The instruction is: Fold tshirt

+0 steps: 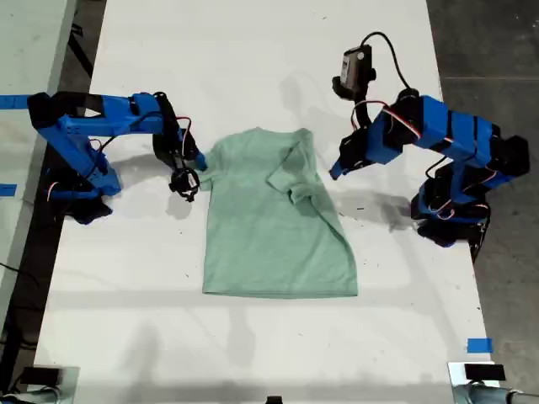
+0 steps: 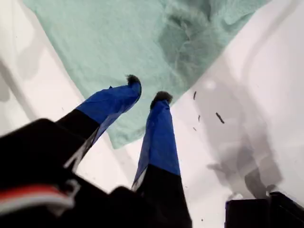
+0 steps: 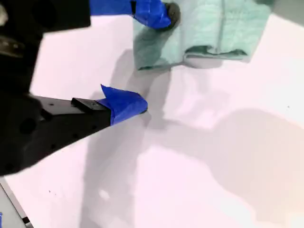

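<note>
White flat table (image 1: 253, 59), dark floor on both sides. Note-taker: where is the cloth?

Me: The plain pale mint-green short-sleeved tshirt (image 1: 261, 244) lies mid-table, neck to the far side, hem to the near side. In the exterior view its right sleeve is folded in across the chest, and the left sleeve lies out flat.

Note-taker: First hand?

Me: My first gripper (image 2: 147, 90), blue-taped at the tips, is on the exterior view's right (image 1: 337, 171). It hangs over the shirt's edge (image 2: 109, 38) beside a few dark specks on the table. The jaws stand slightly parted with nothing between them.

Note-taker: Second?

Me: My second gripper (image 3: 147, 59) is at the exterior view's left (image 1: 184, 181), by the flat sleeve. The jaws are spread wide, one tip over the sleeve cloth (image 3: 209, 23) and the other over bare table. It grips nothing.
</note>
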Action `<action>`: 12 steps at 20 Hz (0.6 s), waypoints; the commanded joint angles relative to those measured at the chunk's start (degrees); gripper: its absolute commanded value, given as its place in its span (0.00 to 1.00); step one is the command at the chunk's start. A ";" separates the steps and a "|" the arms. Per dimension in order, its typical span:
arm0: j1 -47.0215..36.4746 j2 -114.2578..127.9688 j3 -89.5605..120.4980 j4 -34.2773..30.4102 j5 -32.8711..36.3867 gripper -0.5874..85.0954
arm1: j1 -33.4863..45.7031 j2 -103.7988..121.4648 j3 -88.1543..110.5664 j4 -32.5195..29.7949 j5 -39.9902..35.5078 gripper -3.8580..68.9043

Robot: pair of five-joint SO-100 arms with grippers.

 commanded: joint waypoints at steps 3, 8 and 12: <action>1.58 9.93 -3.34 5.98 -2.11 0.32 | 0.62 3.34 -0.09 -2.46 -0.53 0.18; 1.76 12.92 -3.25 6.86 -2.99 0.32 | 0.35 3.60 -0.09 -2.99 -0.53 0.18; -0.09 3.25 -2.99 0.44 -1.05 0.31 | -0.44 4.13 0.35 -2.99 -0.09 0.17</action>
